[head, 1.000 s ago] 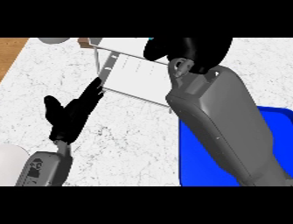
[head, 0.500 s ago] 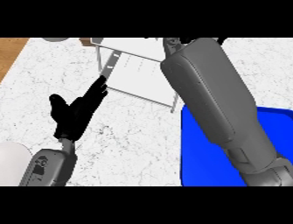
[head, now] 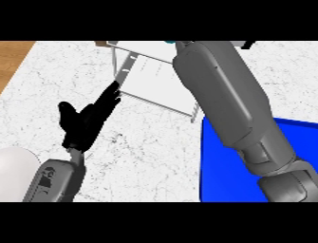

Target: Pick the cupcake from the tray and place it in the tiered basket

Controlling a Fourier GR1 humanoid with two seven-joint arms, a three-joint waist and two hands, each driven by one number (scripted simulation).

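beside the tiered basket [head: 154, 80], left robot hand [head: 88, 121] rests open

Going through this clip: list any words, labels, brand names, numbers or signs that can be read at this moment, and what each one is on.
None can be read.
Left forearm: a small dark mark on its grey casing, too small and blurred to read.
Blue tray, tiered basket, marble counter, right forearm: no writing visible.
Left hand: plain black, no marking.
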